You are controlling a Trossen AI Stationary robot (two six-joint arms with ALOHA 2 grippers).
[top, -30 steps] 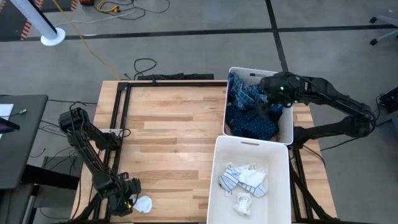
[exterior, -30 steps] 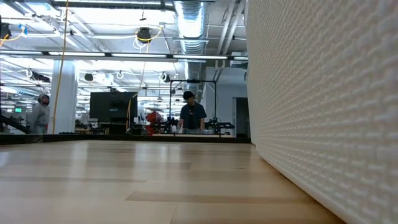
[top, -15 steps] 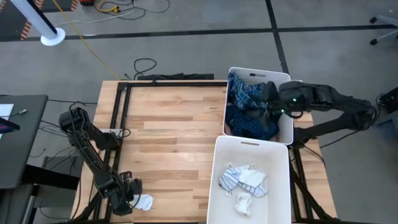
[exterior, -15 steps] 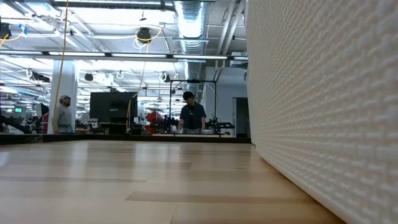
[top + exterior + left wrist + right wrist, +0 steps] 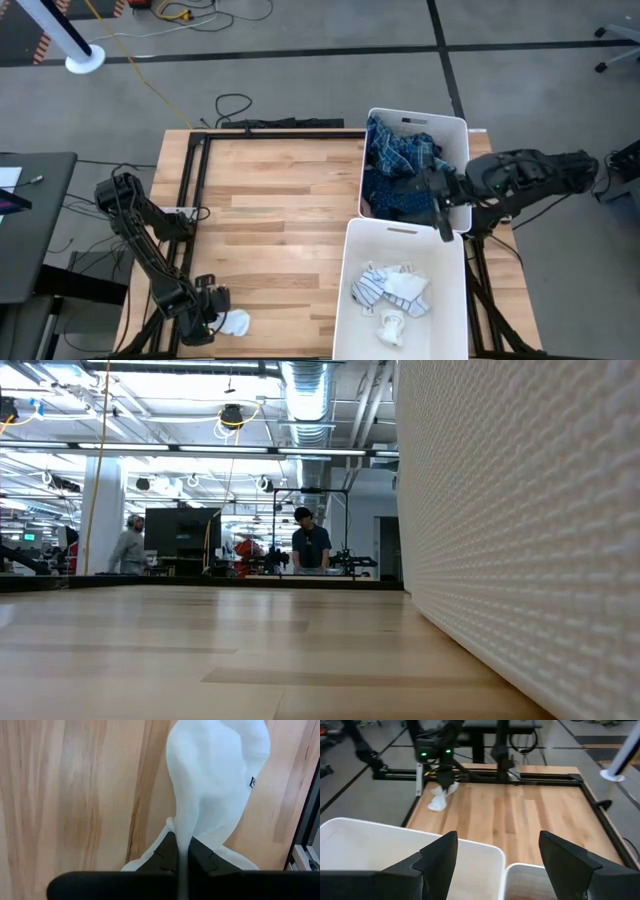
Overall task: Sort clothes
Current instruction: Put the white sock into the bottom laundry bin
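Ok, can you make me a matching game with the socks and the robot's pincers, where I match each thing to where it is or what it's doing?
Things:
1. left pincer
2. right pincer
3. blue plaid shirt
4. striped sock

Places or states:
A. in the far bin
B. open, above the bins
C. in the near bin
D. shut on the white sock

Pairs: 1-D, 2-B, 3-A, 4-C

White sock (image 5: 234,322) lies crumpled at the table's near-left corner; dark clothes (image 5: 402,180) and socks (image 5: 392,290) fill two bins.
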